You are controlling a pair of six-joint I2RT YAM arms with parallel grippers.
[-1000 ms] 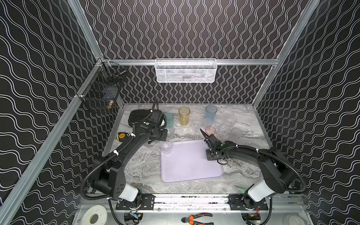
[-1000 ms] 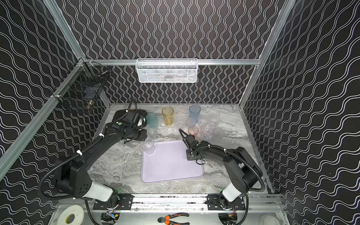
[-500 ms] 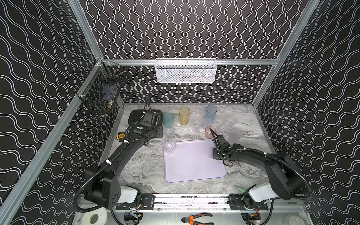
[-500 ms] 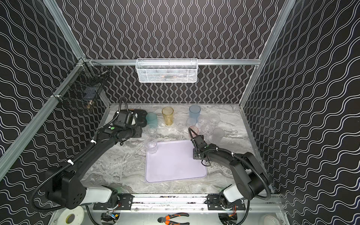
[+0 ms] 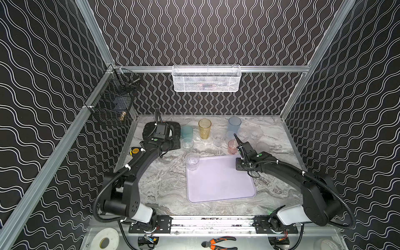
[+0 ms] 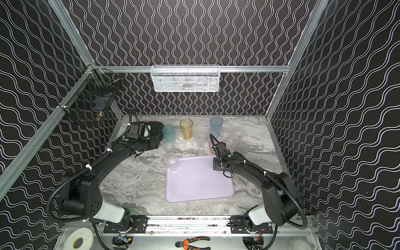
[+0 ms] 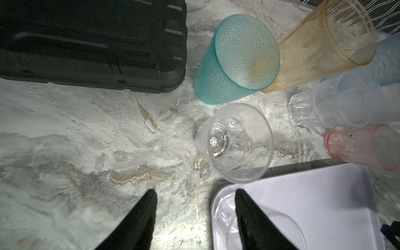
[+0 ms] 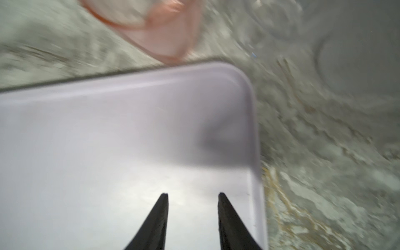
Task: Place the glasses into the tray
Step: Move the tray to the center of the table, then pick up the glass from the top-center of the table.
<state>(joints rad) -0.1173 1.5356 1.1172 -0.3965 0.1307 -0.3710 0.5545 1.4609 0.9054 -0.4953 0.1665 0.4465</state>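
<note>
Your right gripper (image 8: 192,193) sees blur: smooth lilac tray (image 8: 256,129) beneath parted, empty jaws, pink glass (image 8: 164,32) ahead. Your left gripper (image 7: 194,191), jaws apart, half-hides a clear glass (image 7: 224,218).

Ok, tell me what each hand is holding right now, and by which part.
Neither holds anything. The left hand is open over the tabletop, the right hand open over the tray, both empty.

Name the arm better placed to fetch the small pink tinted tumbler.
Right. The right gripper hangs open and empty over a corner of the pale lilac tray, the pink tinted tumbler just ahead. The left gripper is farther off, facing a short clear tumbler.
</note>
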